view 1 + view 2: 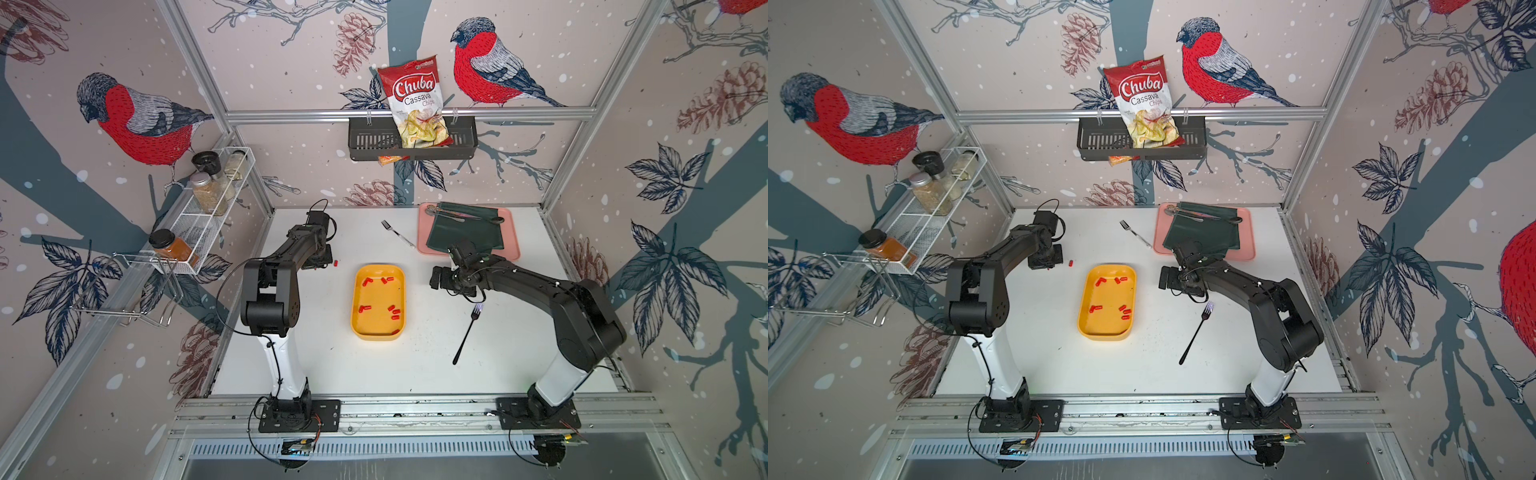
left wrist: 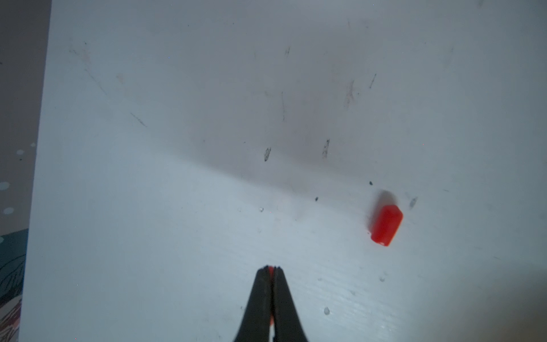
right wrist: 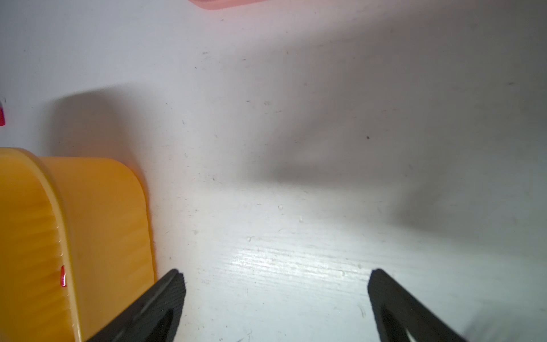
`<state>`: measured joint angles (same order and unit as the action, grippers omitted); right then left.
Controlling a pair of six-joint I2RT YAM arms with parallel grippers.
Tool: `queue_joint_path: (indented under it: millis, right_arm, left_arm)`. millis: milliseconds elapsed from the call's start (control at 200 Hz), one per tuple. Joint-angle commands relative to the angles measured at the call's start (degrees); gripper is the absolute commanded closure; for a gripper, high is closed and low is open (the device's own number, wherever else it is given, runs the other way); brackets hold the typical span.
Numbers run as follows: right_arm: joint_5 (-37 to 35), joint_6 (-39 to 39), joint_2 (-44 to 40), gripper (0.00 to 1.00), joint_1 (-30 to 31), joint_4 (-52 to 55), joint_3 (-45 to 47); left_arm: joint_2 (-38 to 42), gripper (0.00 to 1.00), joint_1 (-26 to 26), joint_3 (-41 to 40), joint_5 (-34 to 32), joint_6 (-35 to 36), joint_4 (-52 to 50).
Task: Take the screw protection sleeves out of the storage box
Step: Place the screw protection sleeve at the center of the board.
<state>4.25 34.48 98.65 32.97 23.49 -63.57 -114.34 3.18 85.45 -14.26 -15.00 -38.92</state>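
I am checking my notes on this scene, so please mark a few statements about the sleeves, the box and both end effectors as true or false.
1. The left end effector is shut on a red sleeve. True.
2. The right end effector holds a sleeve. False: it is open and empty, beside the storage box.
3. The storage box is empty. False: several sleeves lie in it.
4. One loose sleeve lies on the table outside the box. True.
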Motion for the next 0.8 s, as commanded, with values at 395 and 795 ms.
queue_joint_path:
  millis: [395,795]
  right_arm:
    - [-1.9,0.5,1.5,0.0,0.5,1.6,-0.8]
    - [-2.1,0.6,1.4,0.0,0.6,1.7,-0.7]
  left_arm:
    - [-6.3,0.93,-0.2,3.5,1.8,1.4,2.7]
    - [-3.4,0.75,0.2,2.6,2.6,0.8,2.5]
